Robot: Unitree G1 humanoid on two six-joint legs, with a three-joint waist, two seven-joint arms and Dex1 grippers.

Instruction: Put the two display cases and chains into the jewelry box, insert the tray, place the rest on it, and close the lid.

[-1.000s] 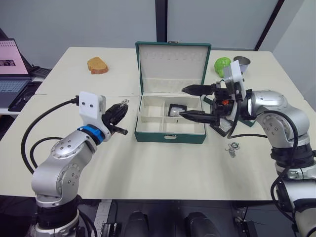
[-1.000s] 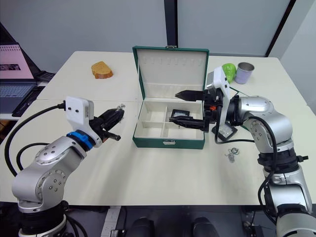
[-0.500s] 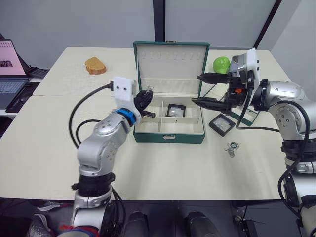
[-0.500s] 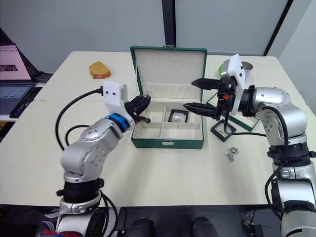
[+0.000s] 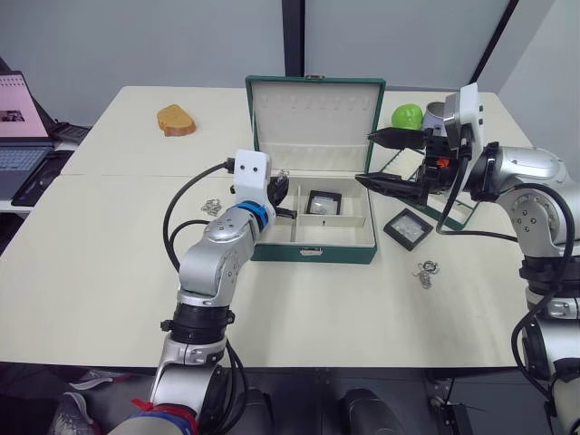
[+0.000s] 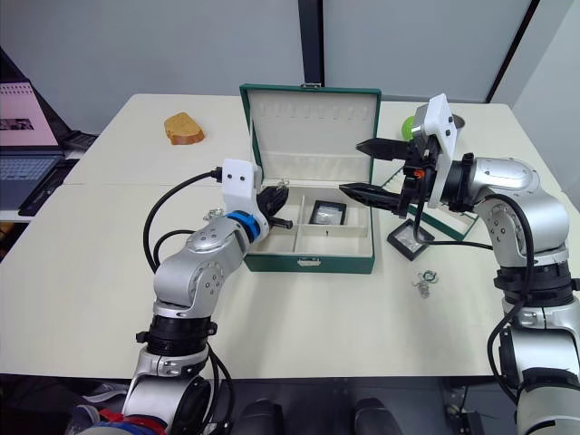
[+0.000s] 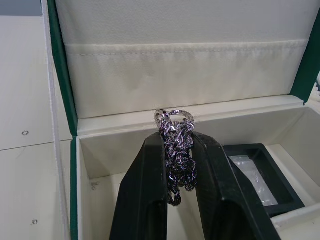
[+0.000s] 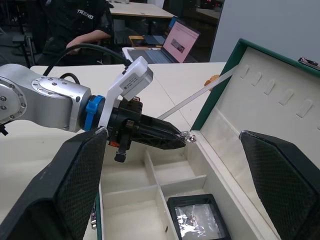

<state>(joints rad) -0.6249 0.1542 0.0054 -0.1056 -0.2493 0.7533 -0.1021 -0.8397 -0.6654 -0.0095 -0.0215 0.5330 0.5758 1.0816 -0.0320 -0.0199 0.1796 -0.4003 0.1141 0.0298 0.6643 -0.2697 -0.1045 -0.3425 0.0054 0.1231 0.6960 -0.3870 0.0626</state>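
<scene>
The left hand (image 7: 179,200) is pinching a silvery bunched chain (image 7: 177,150) over the rear-left compartment of the open dark green, cream-lined jewelry box (image 5: 313,251); the right hand (image 6: 370,169) is hovering spread; releasing the chain seems due next.

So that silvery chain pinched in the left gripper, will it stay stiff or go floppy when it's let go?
Probably floppy: the chain hangs in a bunched clump between the left gripper's fingers. Likely it slumps into a heap in the jewelry box. Seemingly light.
</scene>
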